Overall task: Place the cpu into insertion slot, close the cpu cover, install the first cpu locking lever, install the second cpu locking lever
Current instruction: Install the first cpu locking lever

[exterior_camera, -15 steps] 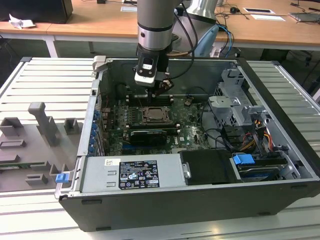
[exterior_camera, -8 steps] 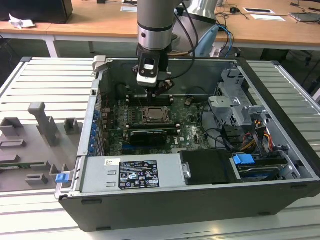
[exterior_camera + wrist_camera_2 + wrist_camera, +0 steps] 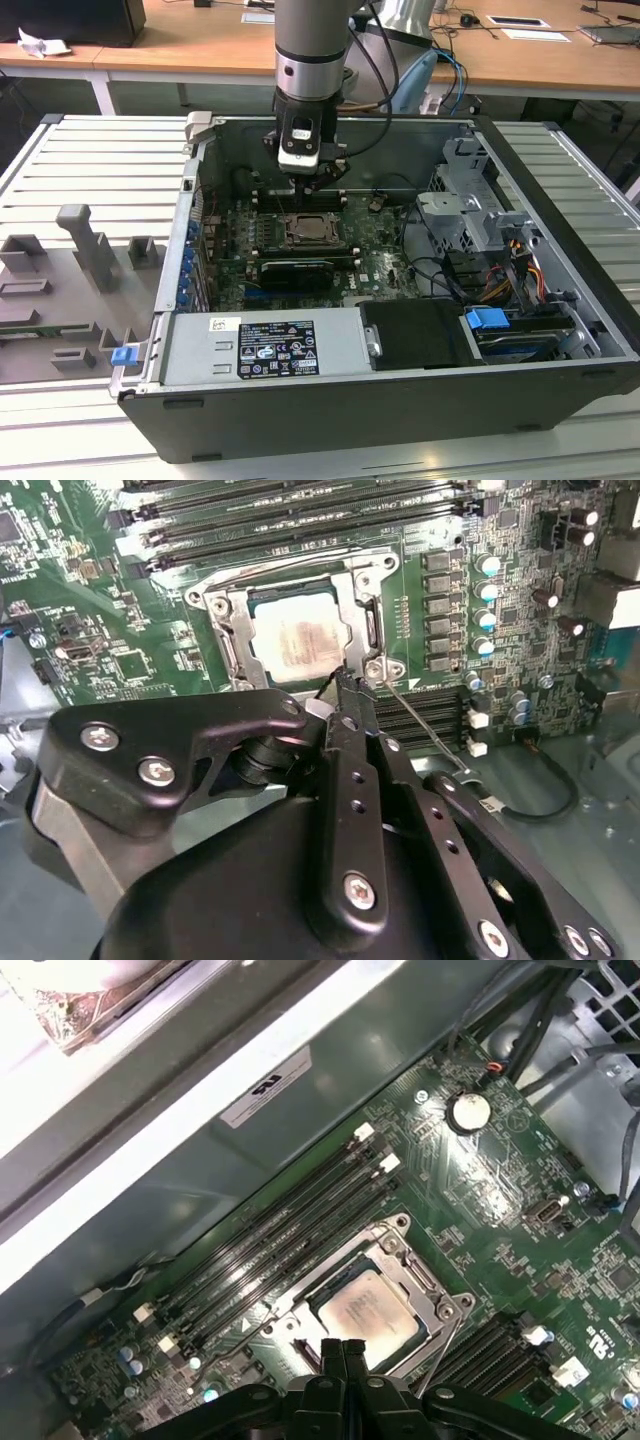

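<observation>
1. Wooden desks (image 3: 200, 40) ran along the back. In front, a ribbed metal table (image 3: 90, 160) carried the open computer case (image 3: 400, 400), with grey fixtures (image 3: 85, 245) beside it at the exterior view's left.
2. We saw the arm (image 3: 310, 50) reaching down into the case, with the gripper (image 3: 318, 182) low over the green circuit board (image 3: 385, 265).
3. We found the cpu (image 3: 300, 640) seated flat in the insertion slot (image 3: 352, 630), its dull metal top facing up.
4. The cpu cover (image 3: 225, 630) lay down over the slot. Its frame ran around the chip, which showed through the central window.
5. In both wrist views the gripper's fingers (image 3: 345, 1360) were pressed together, and we saw nothing between them.
6. The fingertips sat at one corner of the cover. We could not tell whether they touched it or were just above it.
7. We noted a thin wire lever (image 3: 420, 730) slanting away from that corner across the board.
8. Another wire lever (image 3: 290, 563) lay along the cover's far edge, just beside the long black memory slots (image 3: 300, 515). We could not tell whether this lever was latched.
9. A round coin battery (image 3: 468, 1112) sat on the board, well apart from the slot.
</observation>
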Available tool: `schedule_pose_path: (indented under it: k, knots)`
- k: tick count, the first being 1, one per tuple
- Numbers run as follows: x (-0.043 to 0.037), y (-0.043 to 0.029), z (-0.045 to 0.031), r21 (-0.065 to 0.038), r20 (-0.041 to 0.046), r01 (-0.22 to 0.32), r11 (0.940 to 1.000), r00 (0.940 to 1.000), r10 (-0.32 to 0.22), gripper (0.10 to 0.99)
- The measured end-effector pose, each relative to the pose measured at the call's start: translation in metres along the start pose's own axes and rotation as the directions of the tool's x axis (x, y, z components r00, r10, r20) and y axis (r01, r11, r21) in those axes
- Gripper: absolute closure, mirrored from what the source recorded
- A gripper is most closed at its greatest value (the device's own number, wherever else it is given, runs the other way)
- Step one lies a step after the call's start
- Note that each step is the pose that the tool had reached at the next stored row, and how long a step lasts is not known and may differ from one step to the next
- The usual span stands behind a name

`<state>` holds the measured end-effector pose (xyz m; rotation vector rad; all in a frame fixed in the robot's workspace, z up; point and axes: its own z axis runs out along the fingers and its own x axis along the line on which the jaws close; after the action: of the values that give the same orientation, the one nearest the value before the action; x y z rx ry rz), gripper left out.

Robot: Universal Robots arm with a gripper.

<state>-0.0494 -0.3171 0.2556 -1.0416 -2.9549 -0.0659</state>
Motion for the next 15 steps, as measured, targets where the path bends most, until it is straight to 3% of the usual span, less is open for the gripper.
schedule_pose_path:
  k: [4, 10, 12, 15]
  knots:
    - [0.0000, 0.0000, 0.0000, 0.001, -0.0016, 0.043, 0.9991, 0.9991, -0.043, 0.980]
    - [0.0000, 0.0000, 0.0000, 0.002, -0.0047, 0.121, 0.9926, 0.9926, -0.121, 0.980]
    - [0.0000, 0.0000, 0.0000, 0.003, -0.0056, 0.145, 0.9894, 0.9894, -0.145, 0.980]
    - [0.0000, 0.0000, 0.0000, 0.005, -0.0079, 0.215, 0.9765, 0.9765, -0.215, 0.980]
